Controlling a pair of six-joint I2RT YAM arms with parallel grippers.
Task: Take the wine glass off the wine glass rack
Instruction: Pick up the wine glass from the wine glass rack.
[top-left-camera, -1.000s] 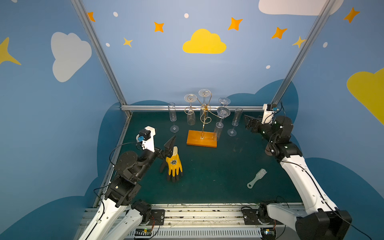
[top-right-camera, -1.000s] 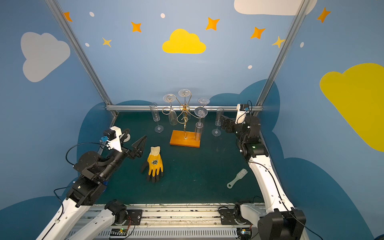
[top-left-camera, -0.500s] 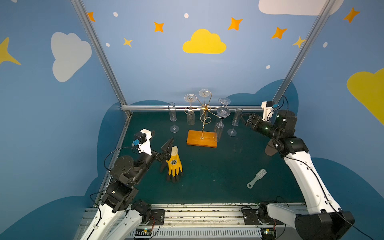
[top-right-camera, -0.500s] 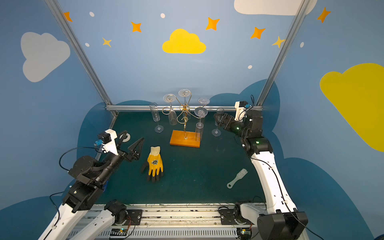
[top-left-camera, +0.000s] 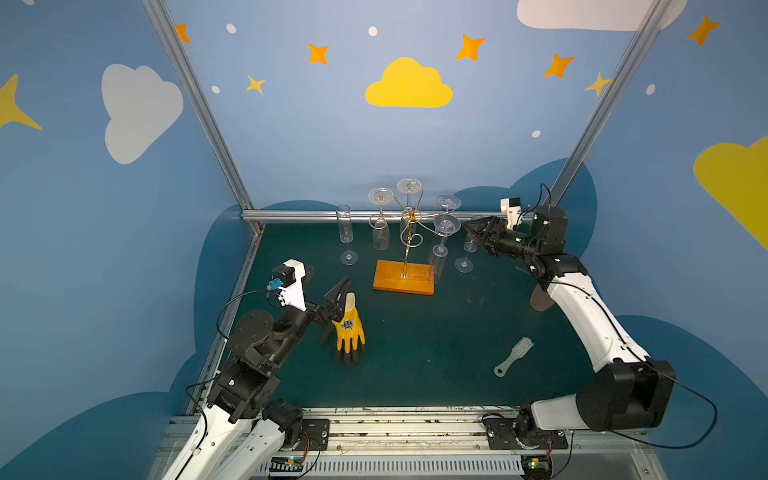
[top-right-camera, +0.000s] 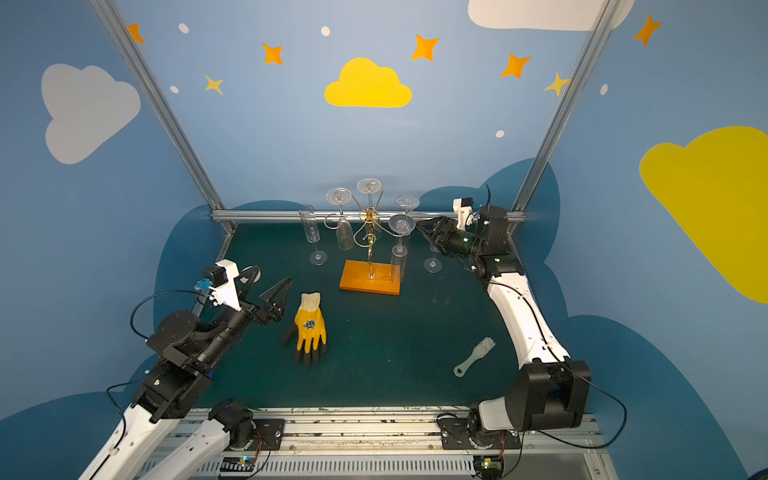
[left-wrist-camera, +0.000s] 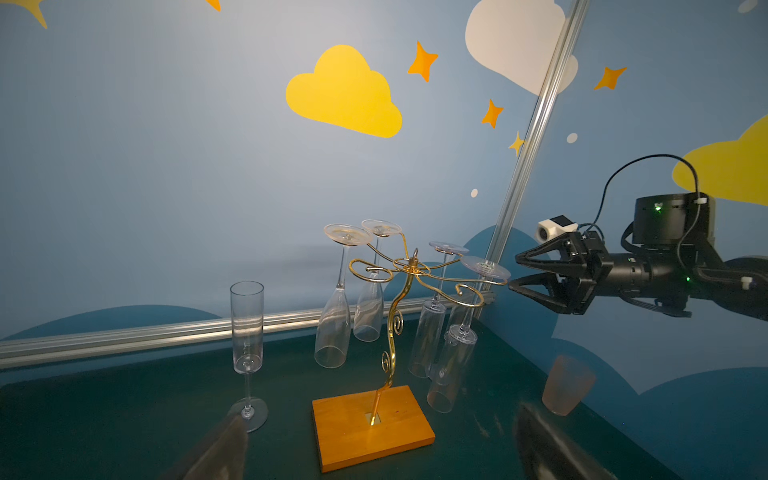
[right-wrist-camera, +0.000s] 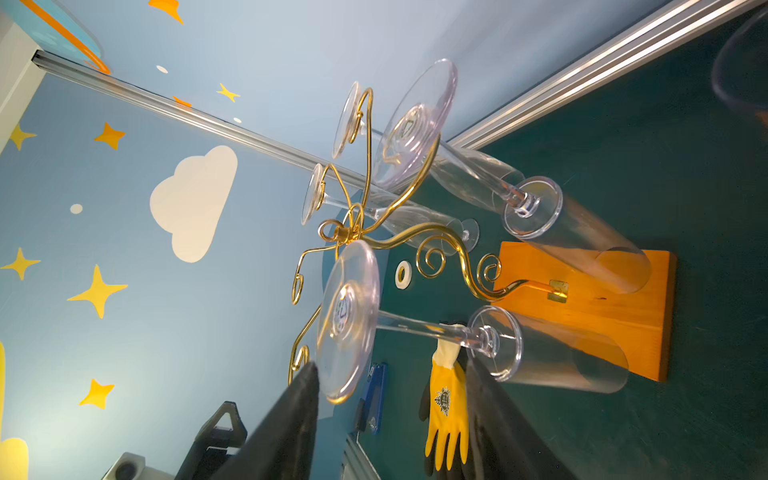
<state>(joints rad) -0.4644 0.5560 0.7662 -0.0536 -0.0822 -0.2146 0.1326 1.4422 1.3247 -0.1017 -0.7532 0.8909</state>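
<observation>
Four wine glasses (left-wrist-camera: 331, 328) hang on my wine glass rack (left-wrist-camera: 353, 432), mid-frame | right gripper (left-wrist-camera: 514, 273) jaws parted at one glass's foot | left gripper (top-right-camera: 272, 277) jaws released

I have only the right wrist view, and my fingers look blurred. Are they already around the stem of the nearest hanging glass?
Observer: Not yet. Seen from the side, the right gripper is open, and its tips just reach the foot of that glass, one above and one below.
Operator: Where is the left gripper?
Observer: The left gripper is open, near the glove, well apart from the rack.
</observation>
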